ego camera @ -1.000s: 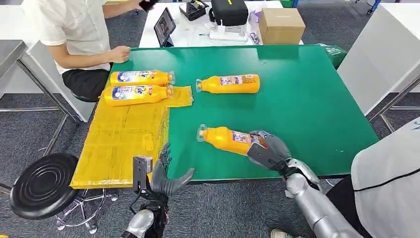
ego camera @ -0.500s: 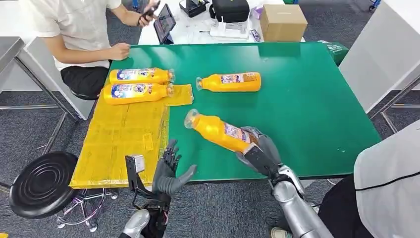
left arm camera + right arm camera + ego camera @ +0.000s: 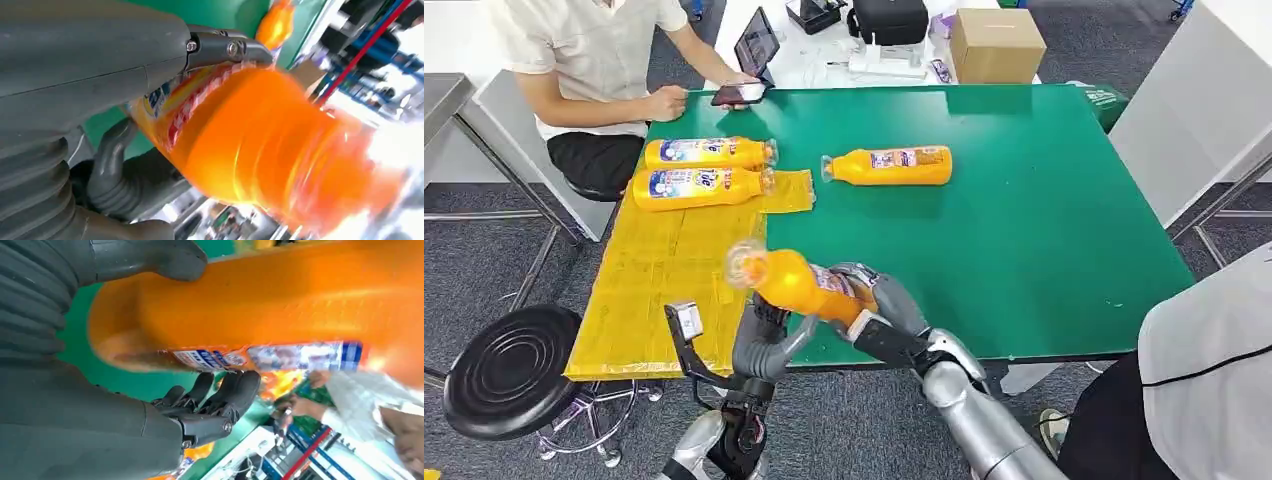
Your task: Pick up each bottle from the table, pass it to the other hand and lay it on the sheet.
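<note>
My right hand [image 3: 889,312] grips an orange bottle [image 3: 789,282] by its base and holds it tilted in the air over the table's front edge, cap end toward the yellow sheet [image 3: 664,270]. My left hand [image 3: 762,345] is open just beneath the bottle's neck half, with its thumb and fingers [image 3: 120,170] on either side of the bottle [image 3: 260,140]. The right wrist view shows my right fingers [image 3: 225,390] wrapped under the bottle [image 3: 280,305]. Two bottles [image 3: 709,153] [image 3: 699,186] lie on the sheet's far end. Another bottle [image 3: 886,166] lies on the green table [image 3: 1044,220].
A person sits at the table's far left corner, one hand on a phone [image 3: 739,94]. A black stool [image 3: 509,370] stands left of the sheet. Behind the green table a white table carries a cardboard box [image 3: 994,45], a tablet [image 3: 759,45] and a black bag.
My right hand lifted the bottle off the table and carried it left to my left hand. My left hand rose under it. The person put the phone down on the table.
</note>
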`<control>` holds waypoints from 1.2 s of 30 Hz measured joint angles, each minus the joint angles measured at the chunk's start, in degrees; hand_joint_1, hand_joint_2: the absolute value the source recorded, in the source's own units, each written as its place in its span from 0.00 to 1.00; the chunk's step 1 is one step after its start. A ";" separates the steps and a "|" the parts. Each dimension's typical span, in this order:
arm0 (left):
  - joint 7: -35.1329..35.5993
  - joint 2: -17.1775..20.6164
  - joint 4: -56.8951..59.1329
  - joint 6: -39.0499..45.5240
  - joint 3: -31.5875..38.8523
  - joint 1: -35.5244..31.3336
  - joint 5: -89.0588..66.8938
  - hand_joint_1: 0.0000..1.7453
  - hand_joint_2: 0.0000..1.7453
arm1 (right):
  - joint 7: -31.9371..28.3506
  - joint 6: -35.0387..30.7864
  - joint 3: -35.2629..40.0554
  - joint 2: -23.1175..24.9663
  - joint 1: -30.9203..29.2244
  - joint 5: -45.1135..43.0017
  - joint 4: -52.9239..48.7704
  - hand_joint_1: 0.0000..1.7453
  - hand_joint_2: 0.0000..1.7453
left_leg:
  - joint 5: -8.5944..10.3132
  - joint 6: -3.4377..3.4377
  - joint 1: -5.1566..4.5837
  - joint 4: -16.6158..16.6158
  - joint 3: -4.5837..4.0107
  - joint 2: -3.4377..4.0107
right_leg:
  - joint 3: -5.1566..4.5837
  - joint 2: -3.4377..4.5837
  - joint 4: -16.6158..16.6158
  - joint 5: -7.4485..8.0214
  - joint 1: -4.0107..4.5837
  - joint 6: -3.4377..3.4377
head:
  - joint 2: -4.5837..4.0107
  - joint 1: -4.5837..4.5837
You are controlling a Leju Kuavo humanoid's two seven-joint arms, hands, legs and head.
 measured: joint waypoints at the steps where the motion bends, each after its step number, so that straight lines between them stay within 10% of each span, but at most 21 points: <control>1: -0.04 -0.02 -0.09 0.42 0.04 -0.10 0.59 0.00 1.00 | -0.13 -0.46 0.55 0.22 0.02 -0.40 0.00 1.00 1.00 | 0.00 0.00 0.00 0.00 -0.01 -0.01 | 0.00 -0.01 0.00 0.00 0.00 0.00 | 0.00 -0.02; 22: -4.72 -0.02 -4.18 5.34 1.38 -0.02 3.59 0.00 1.00 | 0.44 0.26 2.71 1.55 2.78 -6.47 -2.21 1.00 1.00 | 0.00 0.00 0.00 0.00 -0.04 -0.04 | -0.03 -0.05 0.00 0.00 0.00 0.00 | 0.00 -0.02; 23: -4.90 -0.02 -4.35 5.31 1.57 -0.03 3.61 0.17 1.00 | 0.44 0.37 2.89 1.51 2.92 -6.60 -2.21 1.00 1.00 | 0.00 0.00 0.00 0.00 -0.04 -0.05 | -0.02 -0.07 0.00 0.00 0.00 0.00 | 0.00 -0.02; 24: -4.94 -0.02 -4.44 5.29 1.64 -0.03 3.61 0.80 1.00 | 0.44 0.44 3.00 1.51 2.96 -6.67 -2.21 1.00 1.00 | 0.00 0.00 0.00 0.00 -0.05 -0.05 | -0.02 -0.07 0.00 0.00 0.00 0.00 | 0.00 -0.02; 25: -5.03 -0.02 -4.55 5.27 1.68 -0.03 3.61 0.74 1.00 | 0.44 0.52 3.06 1.49 2.95 -6.76 -2.21 1.00 1.00 | 0.00 0.00 0.00 0.00 -0.05 -0.03 | -0.02 -0.06 0.00 0.00 0.00 0.00 | 0.00 -0.02; 27: -5.16 -0.02 -4.92 4.86 1.70 -0.07 3.56 0.99 1.00 | 0.22 1.51 3.26 1.49 2.98 -7.90 -2.19 1.00 1.00 | 0.00 0.00 0.00 0.00 -0.05 -0.03 | -0.03 -0.05 0.00 0.00 0.00 0.00 | 0.00 0.00; 28: -5.14 -0.02 -4.96 4.66 1.75 -0.10 3.43 0.90 1.00 | 0.02 2.03 3.26 1.49 2.99 -8.51 -2.19 1.00 1.00 | 0.00 0.00 0.00 0.00 -0.05 -0.03 | -0.03 -0.06 0.00 0.00 0.00 0.00 | 0.00 -0.02; 29: -5.11 -0.02 -4.94 4.81 1.79 -0.11 2.73 0.19 1.00 | -0.13 2.16 3.30 1.49 2.99 -8.70 -2.21 1.00 1.00 | 0.00 0.00 0.00 0.00 -0.05 -0.03 | -0.04 -0.06 0.00 0.00 0.00 0.00 | 0.00 0.00; 30: -5.14 0.00 -4.88 5.38 1.75 -0.19 1.02 0.00 1.00 | -0.31 2.16 3.32 1.47 3.00 -8.83 -2.21 1.00 1.00 | 0.00 0.00 0.00 0.00 -0.05 -0.03 | -0.04 -0.06 0.00 0.00 0.00 0.00 | 0.00 -0.02; 32: -5.14 0.00 -4.07 5.54 1.27 -0.73 -1.52 0.00 1.00 | -0.55 2.16 3.35 1.38 3.18 -8.99 -2.27 1.00 1.00 | 0.00 0.00 -0.01 0.00 -0.04 -0.05 | -0.04 -0.07 0.00 0.00 -0.01 0.00 | 0.00 -0.02; 33: -5.07 0.00 -3.47 5.36 1.03 -1.04 -2.01 0.15 1.00 | -0.59 2.16 3.35 1.25 3.29 -9.01 -2.47 1.00 1.00 | 0.00 0.00 -0.02 0.00 -0.04 -0.04 | -0.03 -0.06 0.00 0.00 -0.01 0.00 | 0.00 0.00; 34: -4.98 0.00 -2.87 5.25 0.88 -1.20 -2.48 1.00 1.00 | -0.63 2.14 3.35 1.14 3.31 -9.01 -2.56 1.00 1.00 | 0.00 0.00 -0.02 0.00 -0.04 -0.04 | -0.04 -0.06 0.00 0.00 -0.01 0.00 | 0.00 -0.02; 36: -5.01 0.00 -1.29 4.99 0.15 -1.71 -3.61 1.00 1.00 | -0.63 2.07 3.32 0.90 3.35 -9.03 -2.62 0.97 1.00 | 0.00 0.00 -0.02 0.00 -0.04 -0.03 | -0.05 -0.05 -0.01 0.00 -0.01 0.00 | 0.00 -0.02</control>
